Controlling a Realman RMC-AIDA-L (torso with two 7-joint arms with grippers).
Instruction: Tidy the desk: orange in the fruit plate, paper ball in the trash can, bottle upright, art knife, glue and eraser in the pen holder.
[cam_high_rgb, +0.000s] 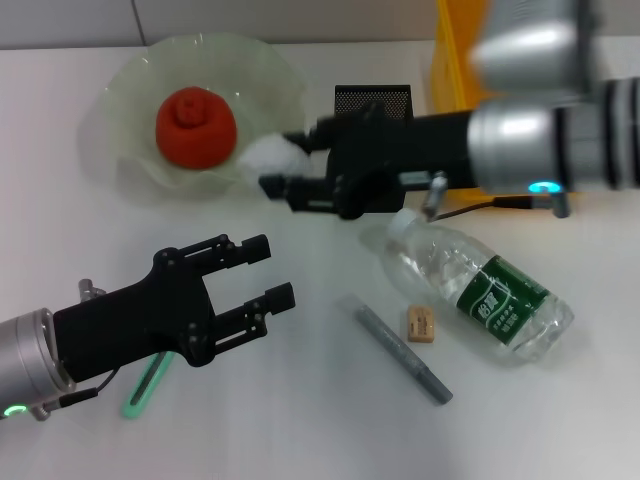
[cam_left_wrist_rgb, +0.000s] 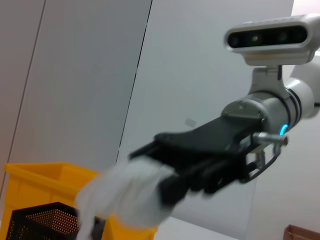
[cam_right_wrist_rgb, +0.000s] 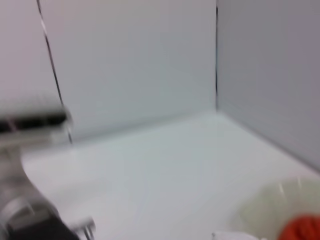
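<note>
Head view, near: left gripper (cam_high_rgb: 268, 270) hovers with jaws spread wide, holding nothing; green art knife (cam_high_rgb: 146, 385) lies beneath its arm.
Middle: grey glue pen (cam_high_rgb: 402, 350), eraser (cam_high_rgb: 421, 325), water bottle (cam_high_rgb: 480, 287) lying flat.
Far: right gripper (cam_high_rgb: 285, 160) clamps paper ball (cam_high_rgb: 265, 155); orange (cam_high_rgb: 195, 126) in fruit plate (cam_high_rgb: 262, 70); mesh pen holder (cam_high_rgb: 371, 99).

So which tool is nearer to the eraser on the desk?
Left. The left tool hovers open just left of the eraser; the right tool, holding the paper ball, is farther back near the fruit plate.
</note>
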